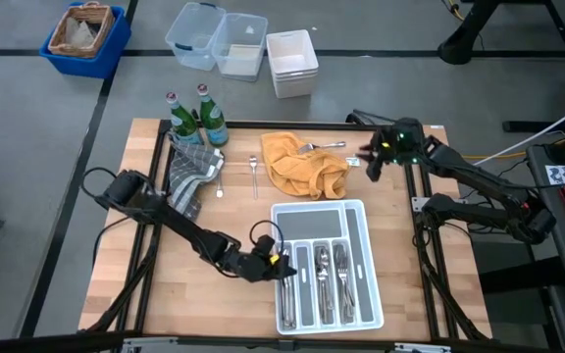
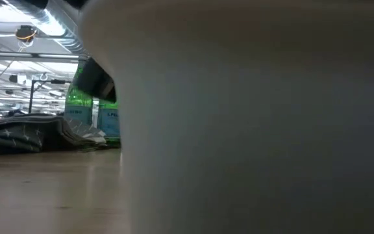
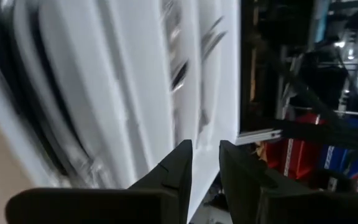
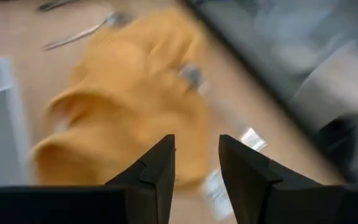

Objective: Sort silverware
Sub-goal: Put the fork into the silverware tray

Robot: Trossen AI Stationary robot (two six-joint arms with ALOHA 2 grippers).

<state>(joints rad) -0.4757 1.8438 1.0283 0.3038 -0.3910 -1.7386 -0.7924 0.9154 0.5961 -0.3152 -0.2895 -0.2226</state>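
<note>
A white compartmented tray lies at the table's near middle, with several forks, spoons and knives in its slots. It also shows in the left wrist view. An orange cloth lies beyond the tray with a fork on it. Two spoons lie on the wood to its left. My left gripper is at the tray's left rim; its fingers are slightly apart and empty. My right gripper is by the cloth's right side, above the cloth, open and empty.
A grey cloth and green bottles stand at the far left of the table. The tray's wall fills most of the low view. Plastic bins and a blue crate are on the floor beyond the table.
</note>
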